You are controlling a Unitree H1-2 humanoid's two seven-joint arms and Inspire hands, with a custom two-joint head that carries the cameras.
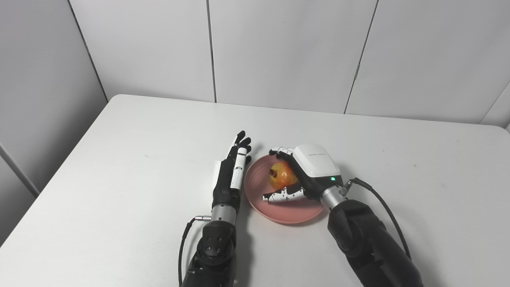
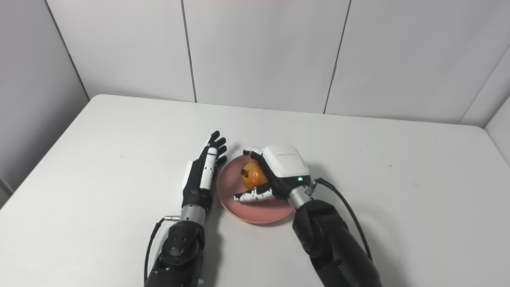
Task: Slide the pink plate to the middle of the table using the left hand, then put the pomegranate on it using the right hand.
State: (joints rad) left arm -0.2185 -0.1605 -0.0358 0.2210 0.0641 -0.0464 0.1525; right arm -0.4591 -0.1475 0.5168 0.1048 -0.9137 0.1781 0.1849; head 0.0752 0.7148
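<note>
Pomegranate (image 1: 282,175) over plate (image 1: 279,213), mid-table (image 1: 139,159).
Right hand (image 1: 306,173) wraps the fruit (contact with plate unclear); left hand (image 1: 231,173) flat, fingers straight, beside the rim.

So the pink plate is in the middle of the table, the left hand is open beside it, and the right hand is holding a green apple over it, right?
Not quite. The fruit in the right hand is a yellow-orange pomegranate, not a green apple; the left eye view shows it clearly. The rest holds: the pink plate sits mid-table, and the left hand is open beside it.
</note>
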